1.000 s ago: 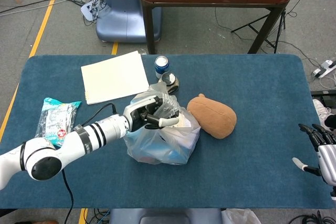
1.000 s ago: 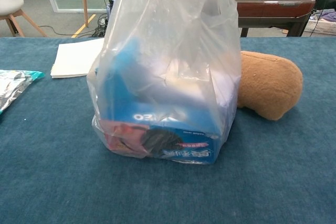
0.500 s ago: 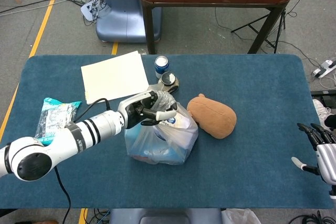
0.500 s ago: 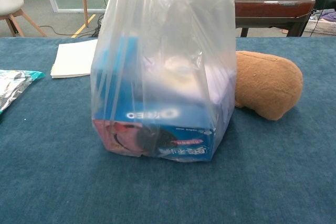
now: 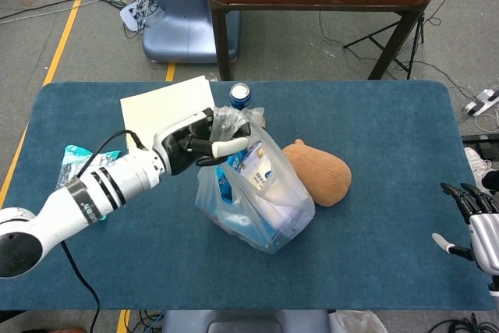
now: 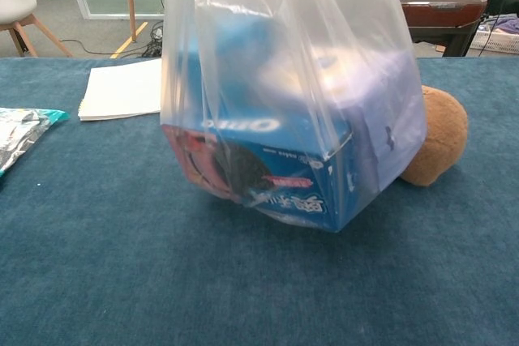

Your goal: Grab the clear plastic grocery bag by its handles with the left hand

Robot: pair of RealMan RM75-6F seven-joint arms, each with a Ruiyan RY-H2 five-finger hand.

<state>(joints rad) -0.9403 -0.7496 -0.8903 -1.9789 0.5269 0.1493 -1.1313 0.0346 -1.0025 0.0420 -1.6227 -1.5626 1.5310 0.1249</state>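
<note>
Right hand (image 5: pixel 475 224) idle by the right table edge, fingers spread, holding nothing. Mid-table: bag (image 6: pixel 284 103) hangs tilted, apparently just off the cloth. Left hand (image 5: pixel 199 144) clenched on its handles. Grab looks done; next, keep lifting. Beyond: plush toy (image 5: pixel 320 171), can (image 5: pixel 240 95).

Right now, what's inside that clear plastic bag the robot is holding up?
Through the clear bag, a blue Oreo box lies tilted along the bottom, with something pale above it, too blurred by the plastic to name. The left hand grips the bunched handles, hiding the bag's mouth.
</note>
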